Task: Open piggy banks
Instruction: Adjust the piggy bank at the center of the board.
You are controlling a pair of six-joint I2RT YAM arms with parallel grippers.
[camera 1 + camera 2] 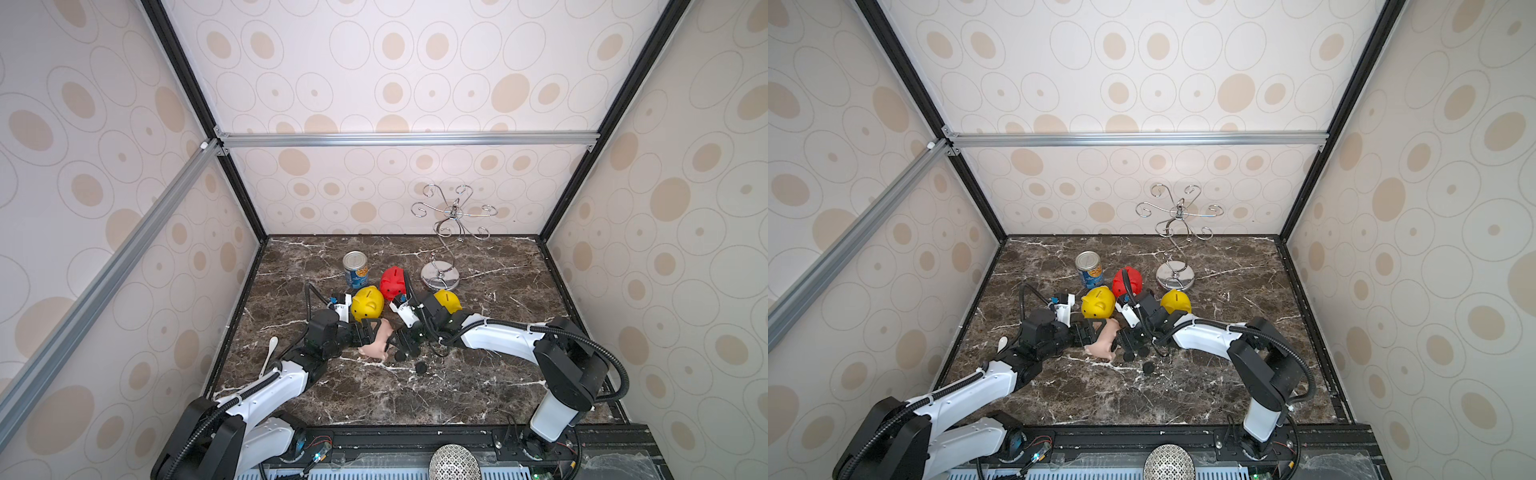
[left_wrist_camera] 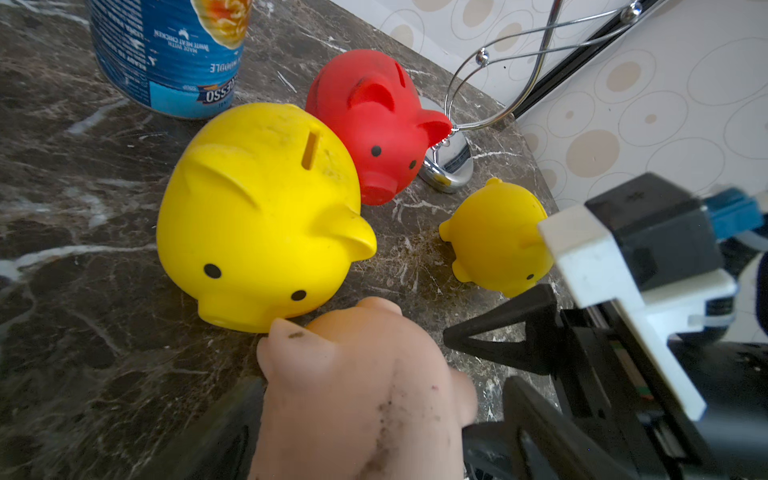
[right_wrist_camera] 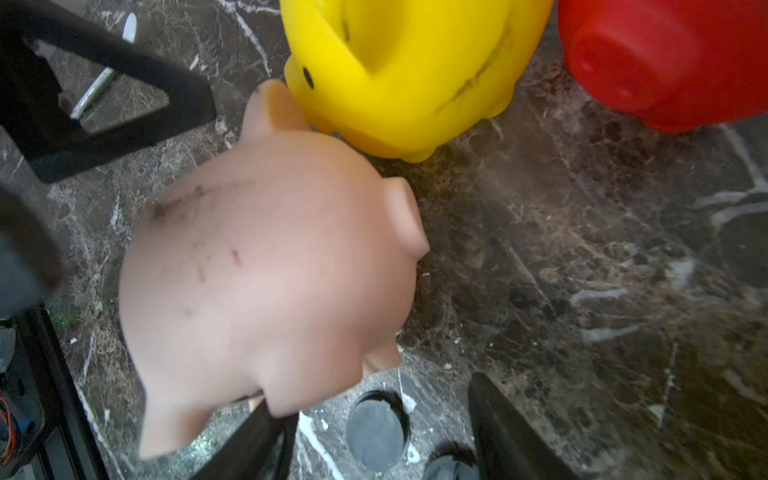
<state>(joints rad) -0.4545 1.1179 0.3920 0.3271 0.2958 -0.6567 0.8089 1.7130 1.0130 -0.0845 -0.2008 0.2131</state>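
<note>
The pale pink piggy bank (image 1: 376, 343) (image 2: 357, 395) (image 3: 266, 270) is tilted at mid-table, with my left gripper (image 1: 370, 332) (image 2: 357, 436) open round its body. My right gripper (image 1: 401, 343) (image 3: 374, 440) stands open just right of it, one finger under a pink leg. Between the right fingers a black round plug (image 3: 376, 432) (image 1: 400, 356) lies on the marble, and a second plug (image 1: 421, 367) lies nearer the front. Behind stand a large yellow piggy bank (image 1: 367, 303) (image 2: 257, 216) touching the pink ear, a red one (image 1: 392, 282) (image 2: 370, 120) and a small yellow one (image 1: 448, 300) (image 2: 494, 237).
A blue-labelled tin can (image 1: 355, 269) stands behind the large yellow pig. A chrome wire stand (image 1: 440, 276) is at the back right. A white spoon (image 1: 270, 353) lies by the left arm. Patterned walls close three sides.
</note>
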